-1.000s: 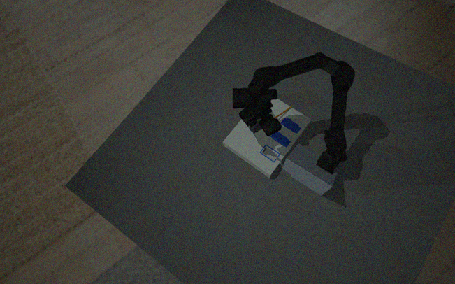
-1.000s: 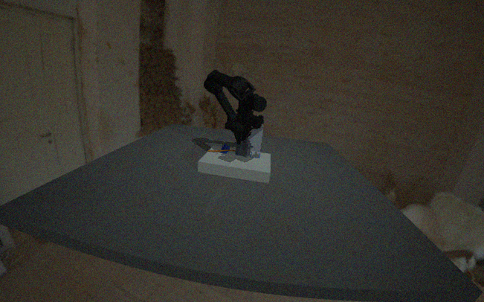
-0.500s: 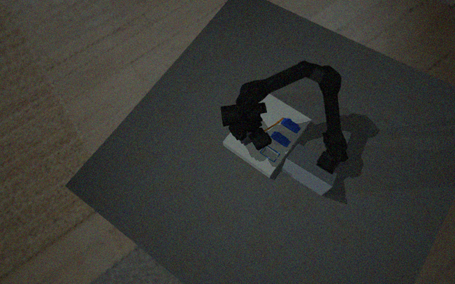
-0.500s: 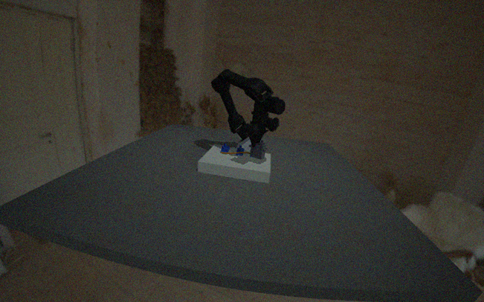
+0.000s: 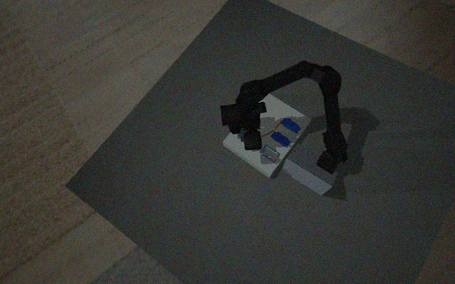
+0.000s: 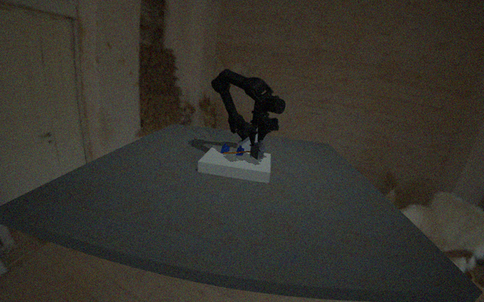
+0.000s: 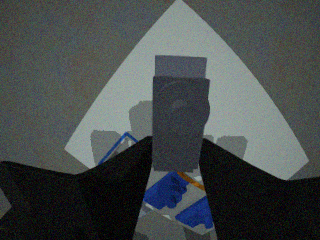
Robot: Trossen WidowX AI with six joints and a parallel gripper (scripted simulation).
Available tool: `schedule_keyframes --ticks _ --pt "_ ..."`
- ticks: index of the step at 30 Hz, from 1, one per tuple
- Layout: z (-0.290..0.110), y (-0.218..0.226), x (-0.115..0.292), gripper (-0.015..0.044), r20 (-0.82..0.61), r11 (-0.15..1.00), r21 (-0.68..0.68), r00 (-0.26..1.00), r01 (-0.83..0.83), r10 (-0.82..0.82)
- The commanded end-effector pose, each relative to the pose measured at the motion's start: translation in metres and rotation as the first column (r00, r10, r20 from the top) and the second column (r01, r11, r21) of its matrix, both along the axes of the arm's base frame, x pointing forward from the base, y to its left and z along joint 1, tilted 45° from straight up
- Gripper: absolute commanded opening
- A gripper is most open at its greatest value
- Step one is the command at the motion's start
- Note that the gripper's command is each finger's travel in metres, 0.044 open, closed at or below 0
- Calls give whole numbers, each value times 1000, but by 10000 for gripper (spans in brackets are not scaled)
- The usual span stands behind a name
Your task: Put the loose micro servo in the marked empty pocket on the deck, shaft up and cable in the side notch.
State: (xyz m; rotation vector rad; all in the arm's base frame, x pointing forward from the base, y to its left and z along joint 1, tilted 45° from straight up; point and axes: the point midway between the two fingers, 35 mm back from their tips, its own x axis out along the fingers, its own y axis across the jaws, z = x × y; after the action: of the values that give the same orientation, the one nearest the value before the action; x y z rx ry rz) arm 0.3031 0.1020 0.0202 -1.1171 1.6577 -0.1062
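The grey loose servo (image 7: 179, 125) (image 6: 255, 150) is between the fingertips of my gripper (image 7: 175, 143), which is shut on it. Its orange cable (image 5: 275, 128) (image 6: 236, 152) (image 7: 192, 181) trails toward the blue servos. The servo is over the white deck (image 5: 287, 110) (image 6: 233, 172) (image 7: 180, 30), to one side of the marked pocket. Whether it touches the deck is unclear. The pocket's blue outline (image 5: 273, 149) (image 7: 112, 149) shows at the deck's edge, partly behind a finger in the wrist view. The dim light hides the servo's ears and the side notch.
Two blue servos (image 5: 280, 138) (image 7: 165, 191) sit in a row beside the pocket. A pale grey-blue panel (image 5: 307, 179) adjoins the deck on the side toward the arm's base (image 5: 329, 159). The dark table (image 5: 180, 137) (image 6: 230, 224) carries everything.
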Motion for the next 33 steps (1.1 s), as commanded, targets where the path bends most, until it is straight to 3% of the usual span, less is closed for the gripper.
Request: schedule_keyframes --ticks 1,17,25,33 --pt "0 1 0 0 94 995 12 991 95 -96" --pt "0 1 0 0 435 888 129 779 442 -451" --pt "0 1 -2 0 447 881 136 765 454 -464" --pt "-2 2 -31 0 446 881 136 766 454 -464"
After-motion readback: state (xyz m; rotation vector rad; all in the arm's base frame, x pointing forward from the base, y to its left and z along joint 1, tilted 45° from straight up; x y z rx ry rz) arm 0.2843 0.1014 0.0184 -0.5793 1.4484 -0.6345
